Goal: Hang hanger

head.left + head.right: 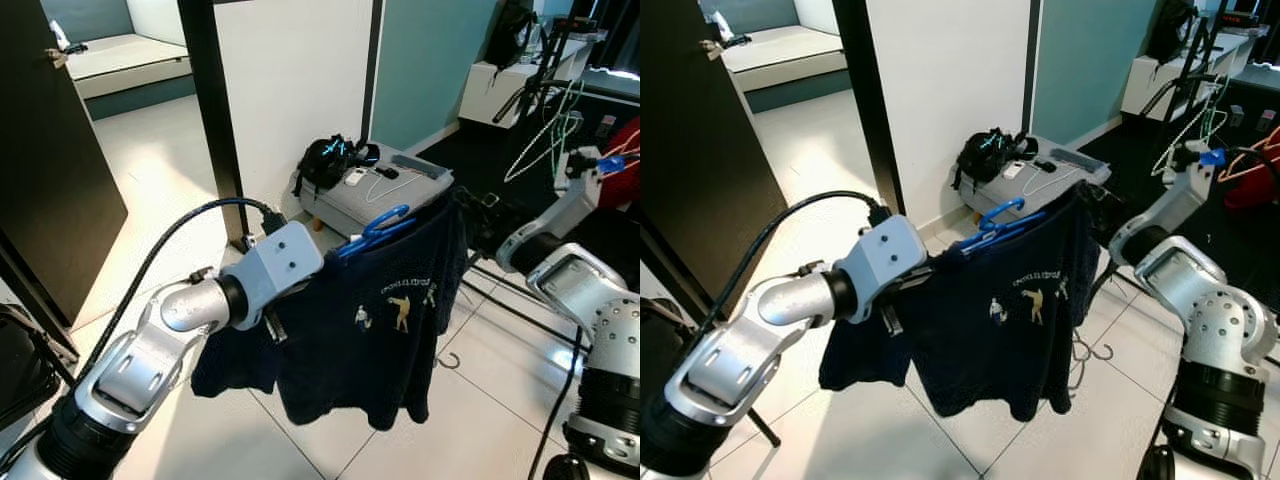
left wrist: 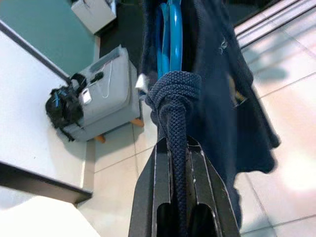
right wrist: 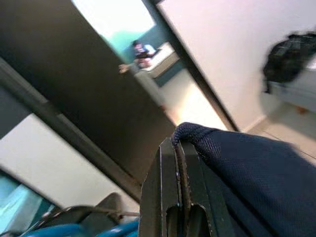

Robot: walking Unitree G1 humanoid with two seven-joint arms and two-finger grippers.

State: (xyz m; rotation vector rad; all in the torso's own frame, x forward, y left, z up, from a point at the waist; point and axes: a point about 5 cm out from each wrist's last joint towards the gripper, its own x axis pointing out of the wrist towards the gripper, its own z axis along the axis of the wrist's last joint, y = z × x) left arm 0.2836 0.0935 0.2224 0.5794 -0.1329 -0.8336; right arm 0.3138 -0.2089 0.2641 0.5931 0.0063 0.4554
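My left arm reaches forward and up across my front, elbow bent low, wrist raised. My left gripper point(image 2: 180, 148) has its fingers point(image 2: 160, 187) clenched on a bunched fold of the dark navy shirt point(image 1: 370, 330), which hangs down from them over the tiled floor point(image 1: 180, 180). Just past those fingertips the blue hanger point(image 1: 378, 230) sits inside the shirt's neck, its hook pointing away from me. Further beyond stands a grey padded stool with a black bag point(image 1: 325, 160) on it. My right arm bends at the elbow and reaches inward; my right gripper point(image 3: 180, 148) has its fingers point(image 3: 165, 187) pinched shut on the shirt's opposite shoulder edge, holding it level with the left.
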